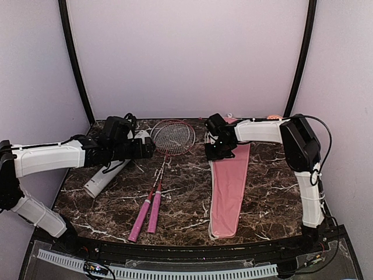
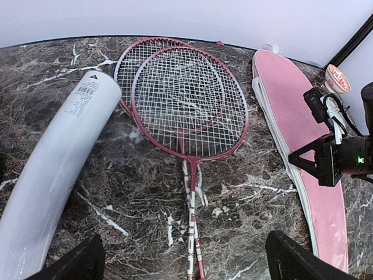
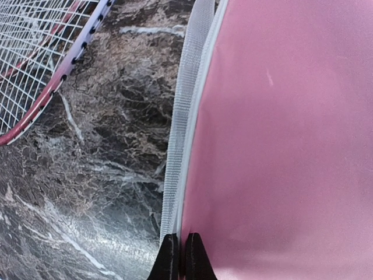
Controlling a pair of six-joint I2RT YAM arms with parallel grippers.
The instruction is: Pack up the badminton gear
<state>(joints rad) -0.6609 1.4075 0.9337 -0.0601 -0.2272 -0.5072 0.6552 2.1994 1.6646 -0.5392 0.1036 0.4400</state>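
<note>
Two pink-handled rackets (image 1: 152, 201) lie side by side mid-table, heads overlapping (image 2: 186, 96). A long pale grey tube (image 1: 108, 174) lies at the left, also in the left wrist view (image 2: 52, 169). The pink racket-shaped cover (image 1: 229, 186) lies flat at the right. My left gripper (image 1: 147, 148) hovers open above the racket shafts (image 2: 192, 233), its fingers (image 2: 300, 261) wide apart and empty. My right gripper (image 1: 217, 153) is shut, pinching the cover's white zipper edge (image 3: 185, 146) on its left side. No shuttlecocks show clearly.
A small orange-patterned bowl (image 2: 338, 78) stands at the back right beyond the cover. A small white object (image 2: 270, 48) sits at the cover's far end; I cannot tell what it is. Curved black frame posts and pale walls enclose the marble table (image 1: 268, 198).
</note>
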